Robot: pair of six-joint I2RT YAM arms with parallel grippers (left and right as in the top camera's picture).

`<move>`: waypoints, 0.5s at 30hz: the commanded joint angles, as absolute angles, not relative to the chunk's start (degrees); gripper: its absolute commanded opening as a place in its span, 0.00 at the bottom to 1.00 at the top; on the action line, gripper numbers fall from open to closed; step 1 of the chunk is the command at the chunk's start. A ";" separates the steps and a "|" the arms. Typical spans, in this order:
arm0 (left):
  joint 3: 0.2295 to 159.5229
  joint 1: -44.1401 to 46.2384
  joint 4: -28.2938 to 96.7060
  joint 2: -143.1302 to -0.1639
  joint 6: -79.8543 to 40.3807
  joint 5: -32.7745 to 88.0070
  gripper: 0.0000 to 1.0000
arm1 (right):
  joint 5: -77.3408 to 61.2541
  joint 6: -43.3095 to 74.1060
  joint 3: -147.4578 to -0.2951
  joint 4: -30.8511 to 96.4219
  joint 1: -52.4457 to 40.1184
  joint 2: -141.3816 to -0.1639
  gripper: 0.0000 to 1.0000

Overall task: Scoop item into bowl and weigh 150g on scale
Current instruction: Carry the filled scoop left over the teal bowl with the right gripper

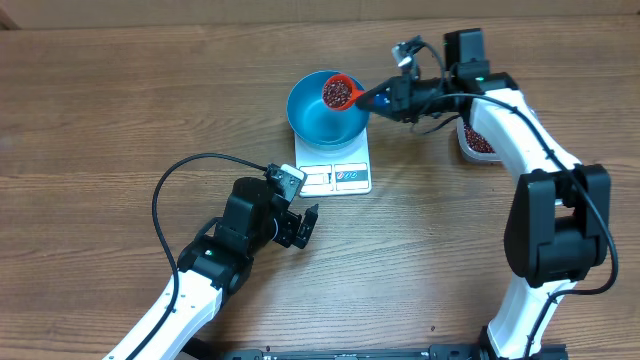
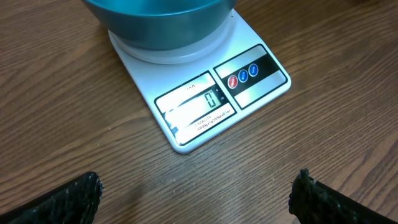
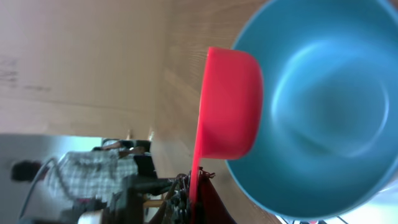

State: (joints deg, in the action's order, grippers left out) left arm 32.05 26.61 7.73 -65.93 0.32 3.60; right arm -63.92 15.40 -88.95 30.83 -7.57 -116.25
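Beans (image 1: 339, 94), tiny, dark red-brown, a loose grainy heap, held in round red plastic scoop (image 3: 230, 102) over rim of deep blue plastic bowl (image 1: 318, 122), likely for tipping in; right gripper (image 1: 392, 98) clamped on scoop handle, flat white scale (image 1: 335, 177) beneath bowl reading zero, left gripper (image 1: 303, 226) spread wide, idle, near bowl.

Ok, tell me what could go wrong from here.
1. The scoop of beans sits near the rim of the bowl, so a tilt may drop some outside it, unweighed.
2. If the scoop presses on the bowl, the scale, now showing zero, could misread.
3. The open left end effector is close to the scale's front and might nudge it.
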 commanded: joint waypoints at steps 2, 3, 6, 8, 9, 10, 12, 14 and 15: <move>31.97 26.65 7.70 -66.32 -0.01 2.96 0.99 | -54.33 18.37 -92.27 30.59 -9.93 -116.18 0.04; 31.97 26.65 7.70 -66.32 -0.01 2.96 1.00 | -53.34 17.65 -92.68 30.79 -10.37 -116.05 0.04; 31.97 26.65 7.70 -66.32 -0.01 2.98 0.99 | -47.31 14.48 -94.41 33.36 -12.34 -115.42 0.04; 31.97 26.65 7.70 -66.32 -0.01 2.96 1.00 | -42.24 12.01 -95.70 36.12 -13.74 -115.11 0.04; 31.97 26.65 7.70 -66.32 -0.01 2.96 1.00 | -38.96 10.63 -96.57 37.93 -14.52 -115.04 0.04; 31.97 26.65 7.70 -66.32 -0.01 2.98 1.00 | -36.03 9.54 -97.38 39.55 -15.22 -114.87 0.04; 31.97 26.65 7.70 -66.32 -0.01 2.96 0.99 | -29.39 7.07 -99.15 42.70 -17.02 -114.76 0.04; 31.97 26.65 7.70 -66.32 -0.01 2.96 1.00 | -24.23 4.38 -100.79 44.95 -18.68 -114.76 0.04; 31.97 26.65 7.70 -66.32 -0.01 2.96 1.00 | -21.21 3.57 -101.67 45.89 -19.64 -114.76 0.04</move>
